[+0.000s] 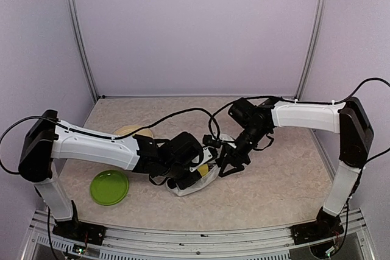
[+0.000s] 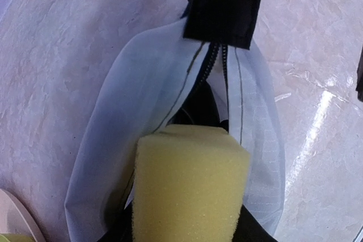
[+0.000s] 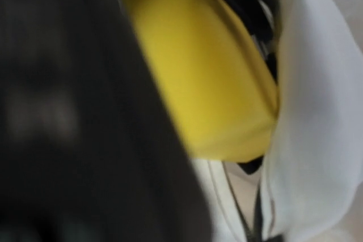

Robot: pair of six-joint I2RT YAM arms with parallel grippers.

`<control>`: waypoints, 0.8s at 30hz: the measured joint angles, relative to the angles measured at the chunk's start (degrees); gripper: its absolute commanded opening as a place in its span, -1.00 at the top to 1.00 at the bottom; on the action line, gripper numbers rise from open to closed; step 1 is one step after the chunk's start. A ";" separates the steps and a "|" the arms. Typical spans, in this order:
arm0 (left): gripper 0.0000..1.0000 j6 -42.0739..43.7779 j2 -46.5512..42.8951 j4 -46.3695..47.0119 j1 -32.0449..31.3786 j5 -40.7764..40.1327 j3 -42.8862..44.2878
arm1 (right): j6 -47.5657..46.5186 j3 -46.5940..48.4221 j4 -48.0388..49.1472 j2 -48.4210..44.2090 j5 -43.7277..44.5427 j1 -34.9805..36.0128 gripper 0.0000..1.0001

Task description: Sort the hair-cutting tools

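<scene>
The left pincer (image 1: 194, 173) and right pincer (image 1: 226, 164) crowd the white zip pouch (image 2: 113, 117), both partly open; its mouth likely wants pulling open evenly.

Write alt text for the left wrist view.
A white zip pouch lies on the pale mottled table, its zipper partly open below a black end tab. A yellow foam sponge fills the foreground, in front of the pouch's dark opening.

Overhead, the white pouch (image 1: 186, 190) at mid-frame is mostly buried under both wrists. A pale dish (image 1: 127, 130) left of centre is half hidden behind the left arm (image 1: 91, 147). The right wrist view's left half is a dark blur (image 3: 68, 111). Both of the left fingers (image 2: 190, 191) show, cut off at the lower edge.
</scene>
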 measured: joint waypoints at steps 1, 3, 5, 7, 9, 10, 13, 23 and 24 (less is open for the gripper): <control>0.04 -0.20 -0.07 0.46 0.17 0.13 -0.42 | 0.44 -0.37 0.72 0.00 0.04 0.00 -0.11; -0.03 -0.68 -0.59 1.40 0.66 0.72 -1.33 | 1.40 -0.55 1.99 0.00 0.37 0.00 -0.12; -0.25 -1.05 -2.03 1.92 1.20 1.68 -2.34 | 2.08 -0.44 2.69 0.00 0.66 0.00 -0.11; -0.30 -1.44 -3.96 1.75 1.55 2.49 -2.97 | 2.54 -0.07 3.19 -0.04 0.79 0.00 -0.11; -0.33 -1.92 -5.86 1.60 1.84 3.15 -3.26 | 2.99 1.44 3.15 -0.15 1.46 0.00 -0.09; -0.33 -2.08 -6.58 1.73 1.95 3.21 -3.26 | 3.08 2.19 3.06 -0.17 1.81 0.00 -0.08; -0.33 -2.43 -9.77 2.49 2.62 3.34 -3.26 | 4.11 4.20 2.47 -0.17 2.86 0.00 -0.03; -0.13 -5.27 -13.79 7.45 9.64 9.77 -5.18 | 3.80 2.05 5.16 -4.57 9.90 0.09 0.29; -0.12 -5.40 -13.70 7.69 10.64 11.04 -5.66 | 2.97 1.25 5.73 -6.10 10.60 0.11 0.31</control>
